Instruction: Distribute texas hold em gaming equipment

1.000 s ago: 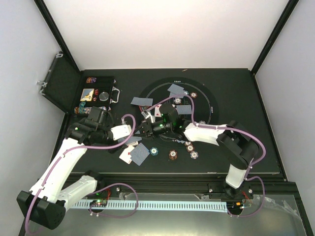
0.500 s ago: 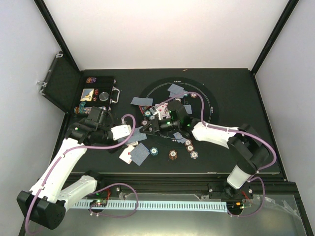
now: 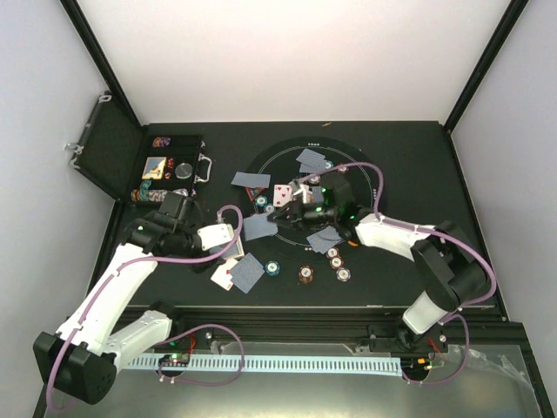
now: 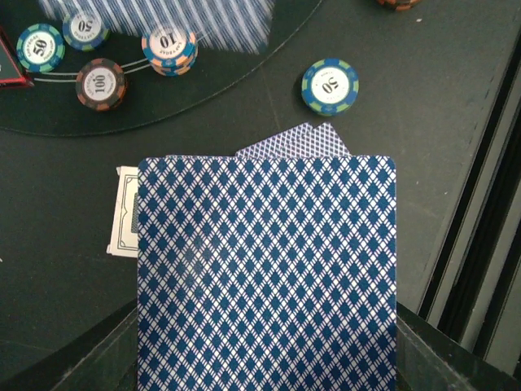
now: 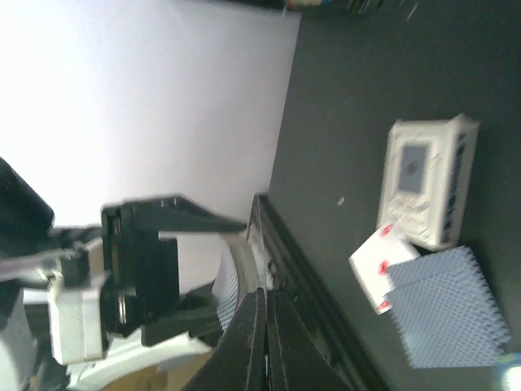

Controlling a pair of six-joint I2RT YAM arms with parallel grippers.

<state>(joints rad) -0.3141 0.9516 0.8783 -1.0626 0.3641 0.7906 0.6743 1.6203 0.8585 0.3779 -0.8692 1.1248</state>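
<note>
Left wrist: card [image 4: 266, 273] between the fingers [image 4: 444, 358].

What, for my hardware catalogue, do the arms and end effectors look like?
Left arm and right arm: white shells, black joints, looping purple cables, small green lights. Left end effector and right end effector: black, angular fingers.

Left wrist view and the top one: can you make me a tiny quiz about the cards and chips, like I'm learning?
1. True or false: the left gripper holds a blue-backed card.
2. What number is on the blue-and-green chip just beyond that card? A 10, B 50, C 100.
3. Fill in: in the top view, the lid of the black case stands ____.
Key: 1 true; 2 B; 3 open.
</note>
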